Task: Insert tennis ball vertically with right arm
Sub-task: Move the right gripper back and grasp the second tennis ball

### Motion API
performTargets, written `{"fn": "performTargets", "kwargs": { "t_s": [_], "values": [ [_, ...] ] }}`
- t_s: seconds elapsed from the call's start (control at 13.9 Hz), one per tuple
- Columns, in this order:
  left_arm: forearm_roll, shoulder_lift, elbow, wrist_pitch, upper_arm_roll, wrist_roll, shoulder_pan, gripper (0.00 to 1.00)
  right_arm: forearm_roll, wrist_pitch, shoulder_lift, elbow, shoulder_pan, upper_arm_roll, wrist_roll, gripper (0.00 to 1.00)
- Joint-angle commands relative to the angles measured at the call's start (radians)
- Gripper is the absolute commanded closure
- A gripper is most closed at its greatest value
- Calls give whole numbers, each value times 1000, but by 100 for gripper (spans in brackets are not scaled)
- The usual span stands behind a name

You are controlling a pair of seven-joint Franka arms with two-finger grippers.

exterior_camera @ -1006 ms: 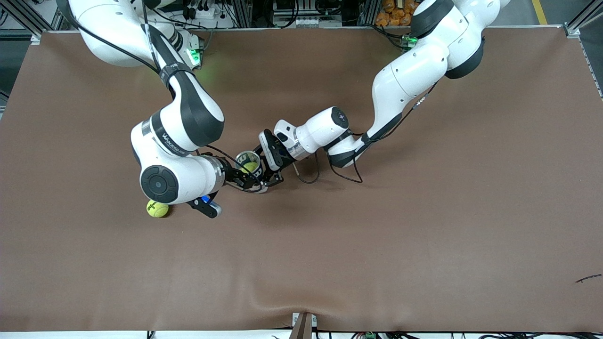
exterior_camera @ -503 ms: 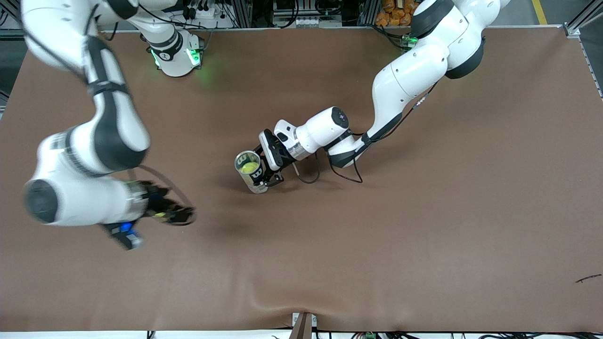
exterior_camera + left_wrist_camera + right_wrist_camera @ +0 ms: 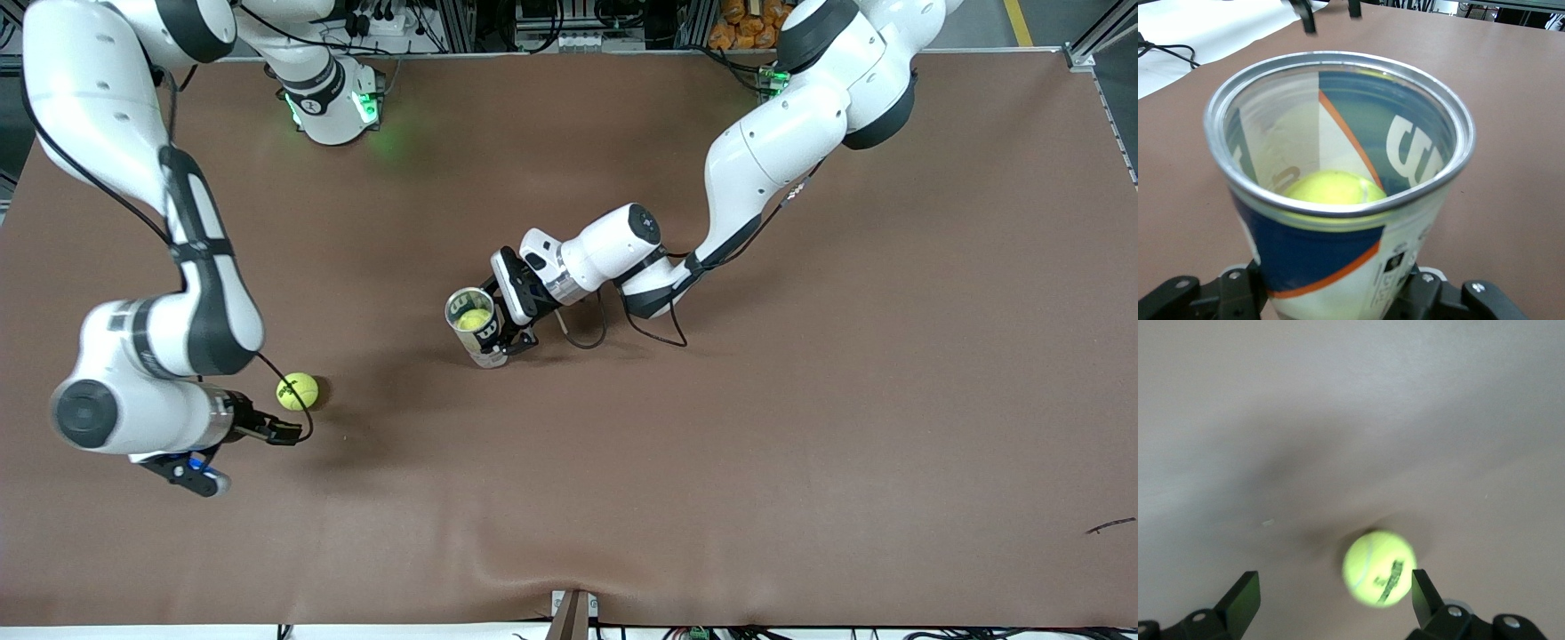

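A tennis ball can (image 3: 481, 340) with a blue, white and orange label stands upright mid-table. My left gripper (image 3: 510, 335) is shut on its lower body. One tennis ball (image 3: 474, 318) lies inside; the left wrist view shows the can (image 3: 1325, 257), that ball (image 3: 1335, 187) and my left gripper (image 3: 1338, 303). A second tennis ball (image 3: 297, 391) lies on the table toward the right arm's end. My right gripper (image 3: 286, 434) is open and still well above the table, near it. In the right wrist view the ball (image 3: 1379, 568) sits between the open fingers of my right gripper (image 3: 1331, 590), close to one finger (image 3: 1421, 590).
The brown table cover (image 3: 711, 462) has a fold at its near edge. A small dark scrap (image 3: 1109, 525) lies near the front corner at the left arm's end. The left arm's cable (image 3: 582, 336) loops onto the table beside the can.
My right arm has swung from the can's mouth toward its own end of the table, and its open gripper is now near the loose ball but still well above it. The left arm and can have not moved.
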Motion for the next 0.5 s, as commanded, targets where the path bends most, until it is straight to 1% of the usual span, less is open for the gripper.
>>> {"fn": "performTargets", "kwargs": {
  "t_s": [0.0,0.14,0.43],
  "values": [
    [17,-24,-16,10,0,-4,9,28,-38,38,-16,-92,-52,14,-24,0],
    [17,-24,-18,10,0,-4,9,28,-31,42,-11,-121,-61,15,-23,0],
    [17,-24,-18,10,0,-4,8,27,-12,56,-5,-146,-55,17,-15,0]
  ]
}}
